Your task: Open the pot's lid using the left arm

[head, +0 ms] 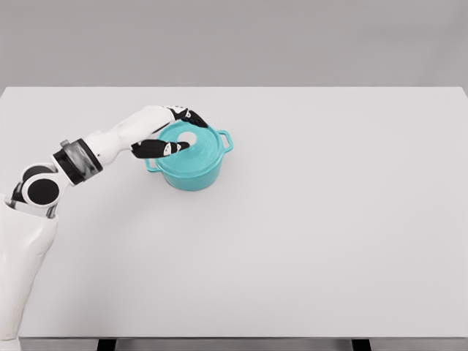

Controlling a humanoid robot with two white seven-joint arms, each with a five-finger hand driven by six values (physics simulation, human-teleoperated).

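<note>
The white left arm enters from the worktop's [307,241] near left corner, bends at the elbow and reaches toward the far left area, its robot hand [172,131] with dark fingers [164,148] spread wide, grasping nothing.

Left hand [170,130] covers the far-left part of the lid [201,142], so the knob [187,138] shows only as a pale patch btwn the fingers [167,148]; can't tell if they touch it or just sit around it. Pot's [196,172] left handle is mostly hidden under the thumb side. Left arm [29,234] runs off the frame's left & bottom edges. Desk [307,241] front legs cut off at the bottom edge. Right arm not in shot.
</note>
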